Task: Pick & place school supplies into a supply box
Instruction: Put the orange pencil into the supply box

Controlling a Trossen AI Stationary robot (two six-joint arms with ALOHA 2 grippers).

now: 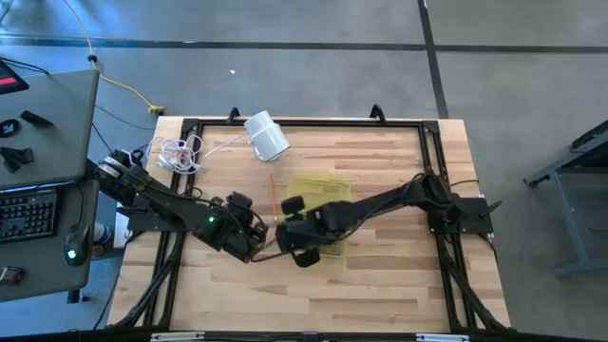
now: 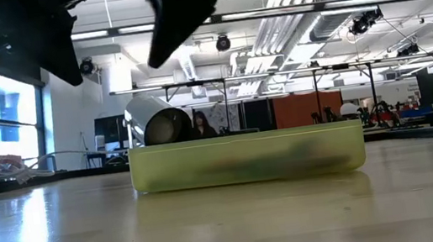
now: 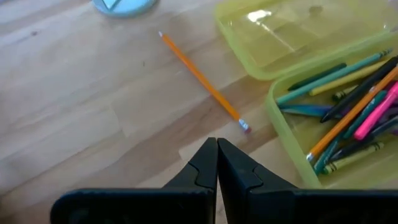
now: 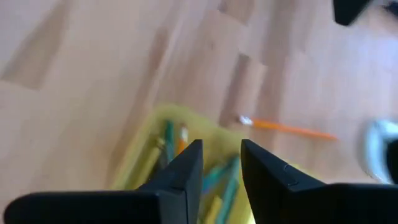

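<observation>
Supply box (image 3: 292, 134) holds your pens; orange pencil (image 3: 202, 84) lies left of it on the surface; right gripper (image 4: 221, 163) jaws spread, left gripper (image 3: 217, 163) jaws pressed together.

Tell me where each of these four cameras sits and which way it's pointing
High view: overhead, straight down on the table; both arms show.
Low view: tabletop height, level across at the supply box; arms hang in from above.
Left wrist view: behind the shut left hand, facing an orange pencil on the wood.
Right wrist view: behind the open right hand, over the box.
Both wrist views share the pencil and the box's pens.
</observation>
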